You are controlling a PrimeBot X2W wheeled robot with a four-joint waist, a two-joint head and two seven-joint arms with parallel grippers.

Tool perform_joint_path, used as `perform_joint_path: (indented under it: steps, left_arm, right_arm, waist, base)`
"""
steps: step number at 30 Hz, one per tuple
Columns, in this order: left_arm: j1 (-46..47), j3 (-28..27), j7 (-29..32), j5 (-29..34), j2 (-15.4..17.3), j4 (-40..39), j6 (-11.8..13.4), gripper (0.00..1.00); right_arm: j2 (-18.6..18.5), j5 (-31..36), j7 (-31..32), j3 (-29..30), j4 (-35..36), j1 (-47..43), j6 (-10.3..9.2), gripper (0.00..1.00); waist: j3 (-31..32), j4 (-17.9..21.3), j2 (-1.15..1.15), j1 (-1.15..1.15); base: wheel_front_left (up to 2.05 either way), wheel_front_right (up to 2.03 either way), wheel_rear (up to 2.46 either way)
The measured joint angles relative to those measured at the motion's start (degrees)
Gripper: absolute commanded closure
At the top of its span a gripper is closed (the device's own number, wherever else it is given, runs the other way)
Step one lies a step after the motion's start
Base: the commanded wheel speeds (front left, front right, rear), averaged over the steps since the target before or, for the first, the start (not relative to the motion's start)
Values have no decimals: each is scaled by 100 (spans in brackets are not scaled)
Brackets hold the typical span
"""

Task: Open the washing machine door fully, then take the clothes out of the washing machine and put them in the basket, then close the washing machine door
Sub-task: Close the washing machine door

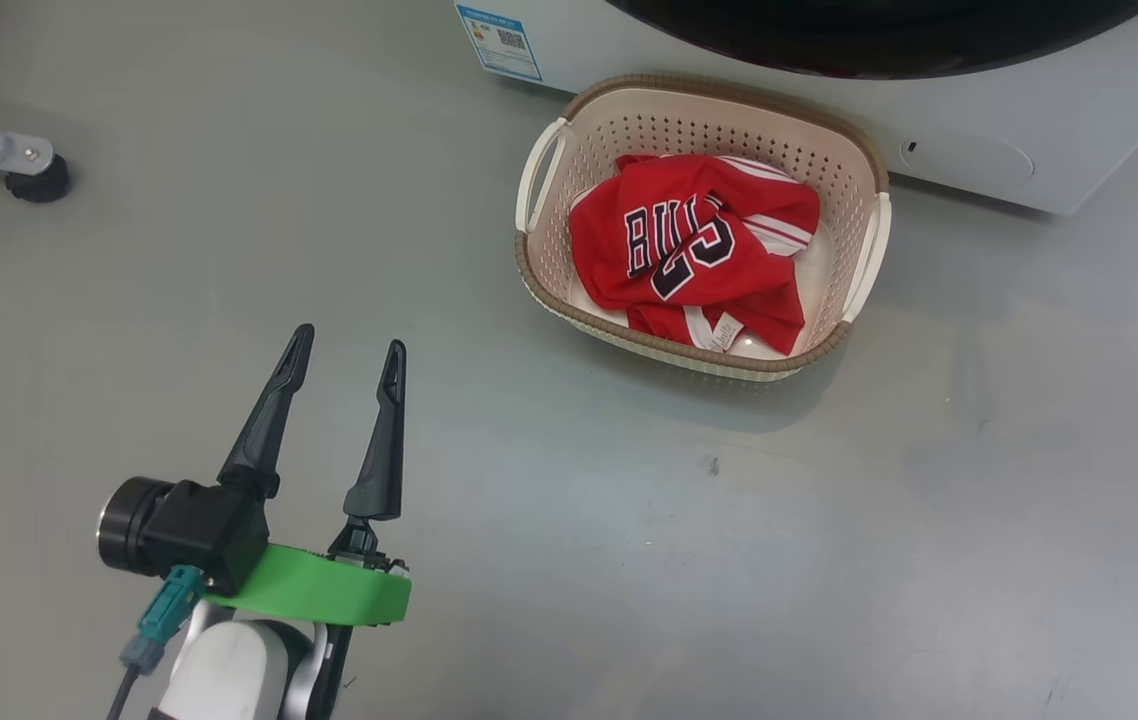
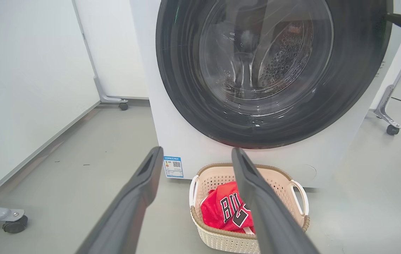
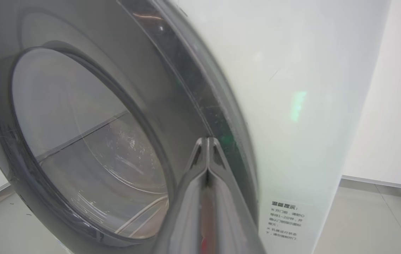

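grey floor (image 1: 729,560) holds the basket (image 1: 689,128) of clothes (image 1: 689,250), ahead-right of the open, empty left gripper (image 1: 350,340); closed right gripper (image 3: 207,141) points at the door (image 3: 172,88) edge.

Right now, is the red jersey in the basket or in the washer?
In the basket: the red jersey lies crumpled inside it, before the washing machine.

The clothes (image 1: 694,250) lie crumpled in the basket (image 1: 689,125), just before the washing machine (image 1: 1079,130), under its black door (image 2: 183,81).
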State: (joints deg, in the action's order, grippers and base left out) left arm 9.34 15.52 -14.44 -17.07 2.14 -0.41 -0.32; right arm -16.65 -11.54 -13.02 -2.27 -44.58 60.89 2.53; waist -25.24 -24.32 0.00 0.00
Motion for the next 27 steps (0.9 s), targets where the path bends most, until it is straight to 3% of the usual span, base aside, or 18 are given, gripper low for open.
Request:
perform_joint_path:
  steps: [12,22,23,25,26,27]
  left_arm:
    - [-8,-234,0,45,-1,68,3,0]
    - [-14,-350,-1,105,-1,40,3,0]
    - [-14,-356,-1,105,-1,41,3,0]
    - [-17,-375,-1,148,1,41,3,0]
    - [-19,-392,-1,155,4,40,3,0]
    - [-20,-403,-1,155,11,42,3,0]
  right_arm:
    - [413,-221,-116,-196,-44,-515,294,100]
    - [646,-248,-143,-316,465,-1321,354,100]
    - [688,-263,-144,-274,561,-1405,355,96]
    - [753,-265,-145,-257,727,-1584,356,19]
    - [799,-275,-145,-242,812,-1684,359,0]
    - [840,-282,-146,-237,892,-1784,378,0]
  waist:
    - [342,276,0,0]
    - [560,692,0,0]
    - [581,733,0,0]
    - [623,811,0,0]
    - [644,851,0,0]
    - [664,890,0,0]
  base:
    - [0,0,0]
    - [0,0,0]
    - [0,0,0]
    - [0,0,0]
    - [0,0,0]
    - [0,0,0]
